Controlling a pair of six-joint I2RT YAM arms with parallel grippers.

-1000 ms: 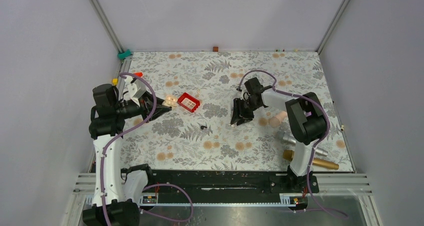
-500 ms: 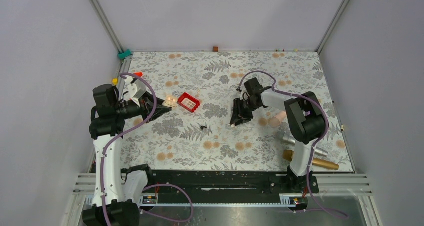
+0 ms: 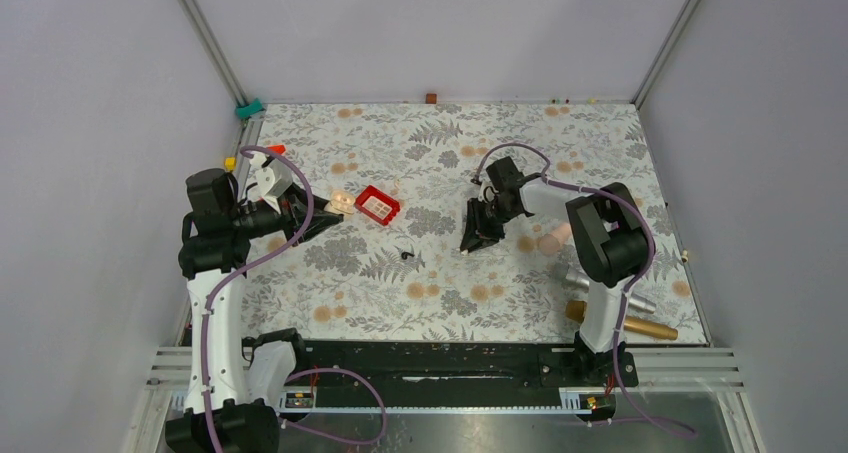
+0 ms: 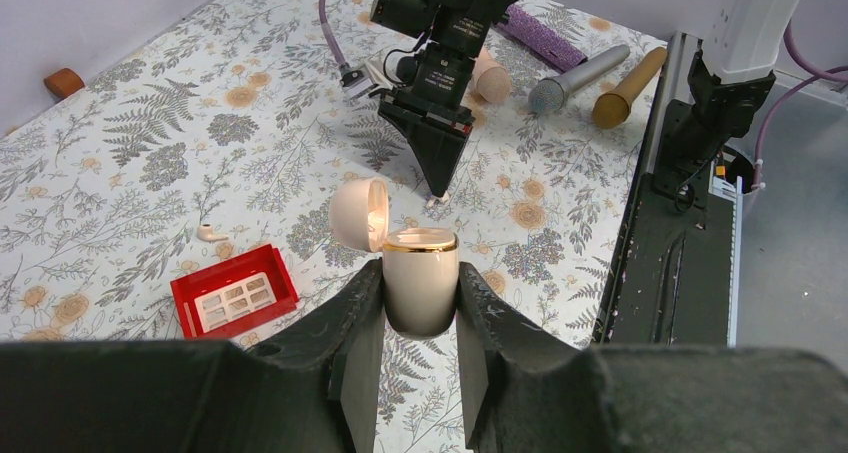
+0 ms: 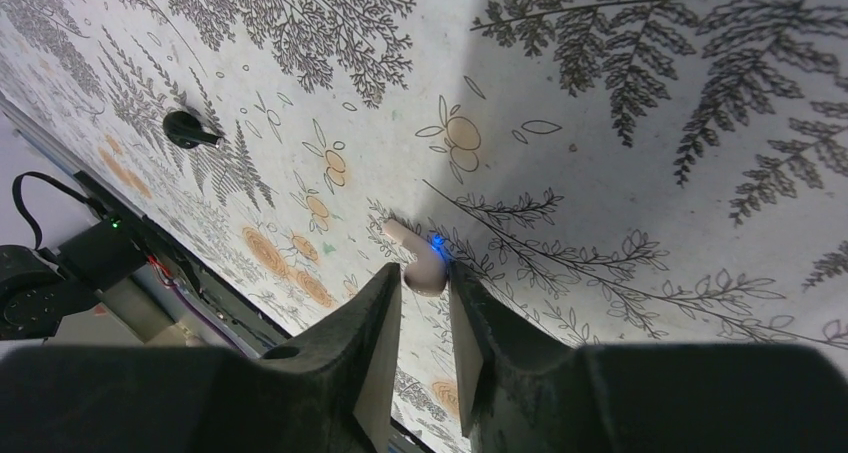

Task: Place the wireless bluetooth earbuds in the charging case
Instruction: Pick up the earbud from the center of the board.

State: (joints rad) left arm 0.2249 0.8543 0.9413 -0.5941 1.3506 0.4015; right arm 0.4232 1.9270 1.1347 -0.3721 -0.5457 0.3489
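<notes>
Found charging case [image 4: 420, 278], cream with a gold rim, standing upright and clamped between left fingers [image 4: 362, 323], closed firmly against both its sides. Noted lid [image 4: 357, 213] hinged open and tipped away to the left in the left wrist view. Placed the case over the left part of the floral worktop [image 4: 150, 173] in the top view. Located one cream earbud [image 5: 420, 269] lying on the worktop near the middle, right at the tips of right fingers [image 5: 372, 318], angled down at it. Observed those fingers narrowly apart, one on each side of the earbud; unable to tell whether pressing on it or merely bracketing it. Recorded a small blue light beside that earbud. Located second earbud [image 4: 210, 234] lying loose on the worktop, just beyond red box [image 4: 235, 295], well apart from both sets of fingers. Also noted small black item [image 5: 185, 128] on the worktop between the two arms, plus silver microphone [image 4: 578, 76] and gold tube [image 4: 628, 86] lying side by side near the right arm's base.
</notes>
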